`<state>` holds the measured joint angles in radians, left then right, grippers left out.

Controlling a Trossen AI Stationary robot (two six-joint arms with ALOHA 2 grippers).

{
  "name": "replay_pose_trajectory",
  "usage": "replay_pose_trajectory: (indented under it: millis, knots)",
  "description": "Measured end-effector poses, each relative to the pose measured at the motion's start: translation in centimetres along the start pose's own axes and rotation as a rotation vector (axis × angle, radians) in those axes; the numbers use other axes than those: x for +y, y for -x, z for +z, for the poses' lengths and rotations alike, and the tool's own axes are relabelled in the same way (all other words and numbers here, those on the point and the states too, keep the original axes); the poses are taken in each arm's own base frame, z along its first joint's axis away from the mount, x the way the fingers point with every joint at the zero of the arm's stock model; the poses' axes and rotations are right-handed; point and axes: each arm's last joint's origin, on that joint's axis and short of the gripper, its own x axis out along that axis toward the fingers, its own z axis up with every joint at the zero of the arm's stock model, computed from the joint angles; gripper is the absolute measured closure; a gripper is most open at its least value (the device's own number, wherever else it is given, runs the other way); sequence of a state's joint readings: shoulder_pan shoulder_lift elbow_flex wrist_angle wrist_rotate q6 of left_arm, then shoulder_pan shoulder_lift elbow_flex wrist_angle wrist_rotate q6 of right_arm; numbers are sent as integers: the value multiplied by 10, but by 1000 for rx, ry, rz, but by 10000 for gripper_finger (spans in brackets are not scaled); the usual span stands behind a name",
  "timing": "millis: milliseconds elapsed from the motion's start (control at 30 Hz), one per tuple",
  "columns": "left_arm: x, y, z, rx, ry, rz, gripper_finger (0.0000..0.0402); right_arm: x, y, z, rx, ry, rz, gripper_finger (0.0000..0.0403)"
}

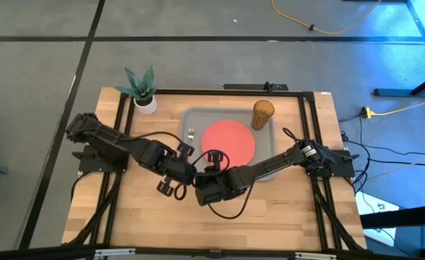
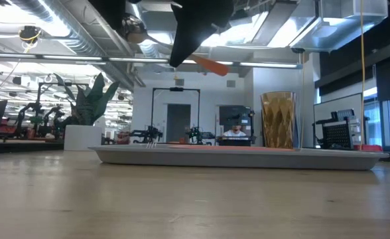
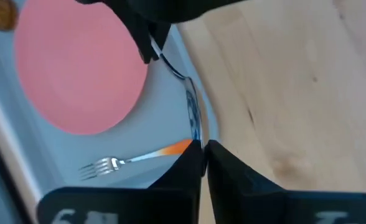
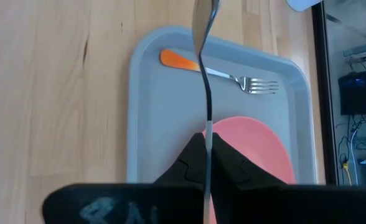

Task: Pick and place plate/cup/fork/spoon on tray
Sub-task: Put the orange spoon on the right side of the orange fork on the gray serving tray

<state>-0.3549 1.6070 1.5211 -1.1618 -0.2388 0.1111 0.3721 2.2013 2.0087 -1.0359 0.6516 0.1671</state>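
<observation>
The grey tray (image 1: 191, 115) lies at the table's far middle and carries the coral plate (image 1: 227, 141). The amber cup (image 1: 263, 114) stands upright at its far right corner. The orange-handled fork (image 4: 233, 78) lies flat at its left end. The spoon (image 4: 206, 93) hangs in the air above the tray's near left part, between both grippers. My right gripper (image 4: 206, 146) is shut on the spoon. My left gripper (image 3: 203, 152), coming from the left, has its fingers closed at the spoon's other end. The two grippers (image 1: 198, 175) meet over the tray's near edge. My right gripper pinches the spoon's thin stem (image 4: 206, 124) between its two fingers, which lie across the spoon and slant down. The bowl (image 4: 201, 18) points away from the fingers. The orange handle end (image 2: 211, 66) sticks out behind them. The spoon is lifted clear of the tray. My left gripper has its fingertips closed on the tip of the spoon's bowl (image 3: 196, 134), seen edge-on. The fingers slant steeply down from the left, across the spoon. Only their free ends meet it.
A white pot with a green plant (image 1: 142, 90) stands at the table's far left corner. Bare wood stretches along the near half of the table (image 1: 212, 224). A black frame rail runs around the table's edge.
</observation>
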Motion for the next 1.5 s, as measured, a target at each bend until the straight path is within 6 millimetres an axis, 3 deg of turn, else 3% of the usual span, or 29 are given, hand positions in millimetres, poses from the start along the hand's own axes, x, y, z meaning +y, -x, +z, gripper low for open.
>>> replay_pose_trajectory:
  millis: [200, 433, 600, 767, 1100, 1300, 1500]
  knots:
    - [5, -1, -1, 5, 42, -43, 398, 0, 0, 0, 3, 1, 13, 398]
    - [5, -2, -3, 26, 19, -51, 399, 0, 0, 0, 11, -18, 63, 370]
    - [2, -1, -9, 82, -62, -55, 400, -1, 1, 0, 14, -17, 71, 365]
    - [2, 0, -14, 132, -144, -49, 401, -8, 15, 7, -4, -29, 84, 363]
    - [-2, 2, -14, 129, -385, -79, 401, -36, 62, 21, -30, -62, 92, 362]
    - [-3, 1, -10, 85, -509, -75, 401, -45, 96, 13, -27, -58, 113, 361]
    - [-3, -2, -4, 50, -775, -54, 401, -62, 136, -1, -52, -108, 147, 361]
